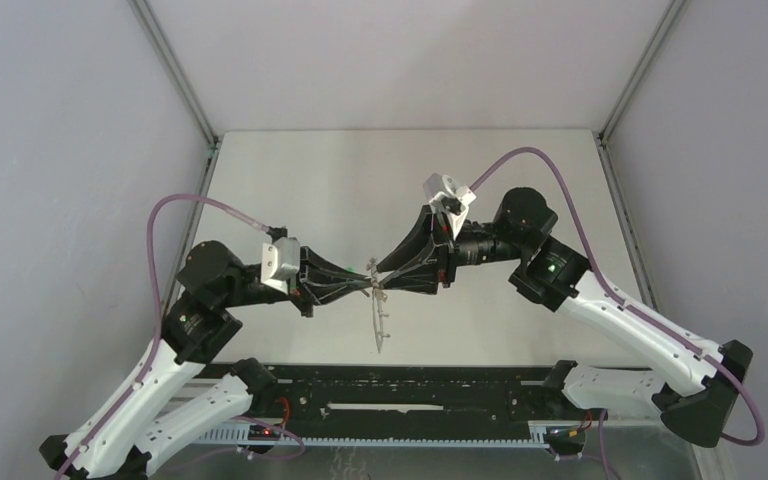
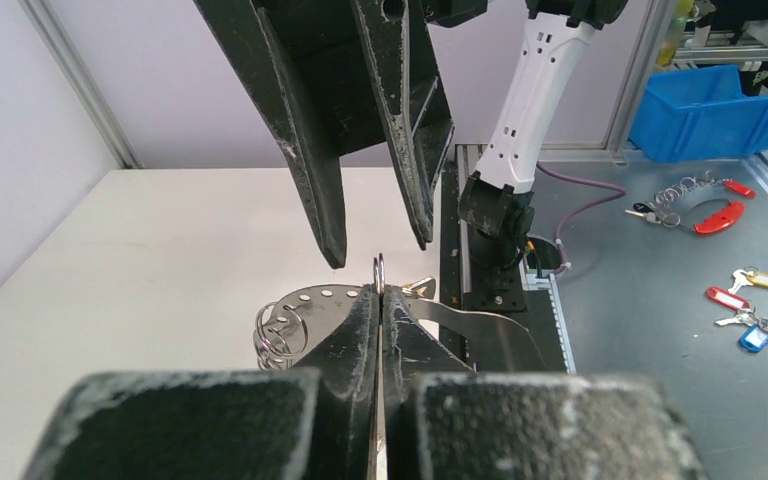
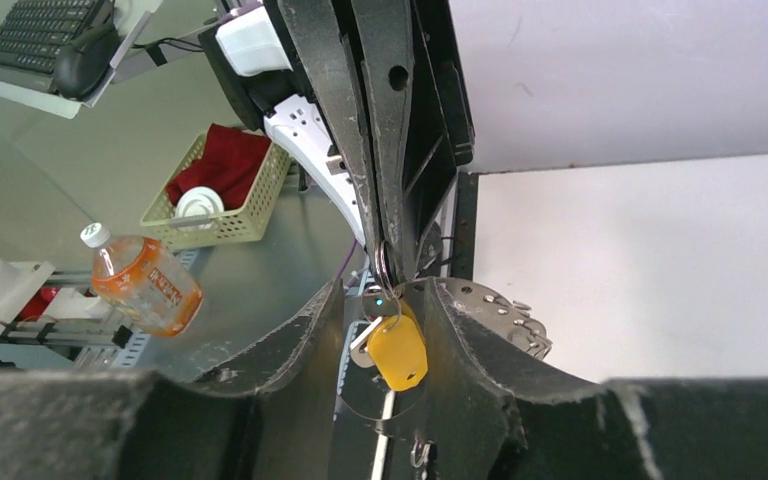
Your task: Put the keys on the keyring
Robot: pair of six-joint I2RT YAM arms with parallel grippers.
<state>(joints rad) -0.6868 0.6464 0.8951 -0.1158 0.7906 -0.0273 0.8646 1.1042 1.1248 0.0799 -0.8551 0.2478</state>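
My left gripper is shut on a small wire loop at the rim of the flat grey keyring, which hangs below it above the table. A yellow-headed key dangles from that loop. The key hangs between the spread fingers of my right gripper, close to its right finger, and I cannot tell if they touch. From the left wrist, the right gripper's fingers stand apart just above the loop. The two grippers meet tip to tip over the table's middle.
A black rail runs along the near table edge by the arm bases. Off the table lie a blue bin, loose tagged keys, a drink bottle and a wicker basket.
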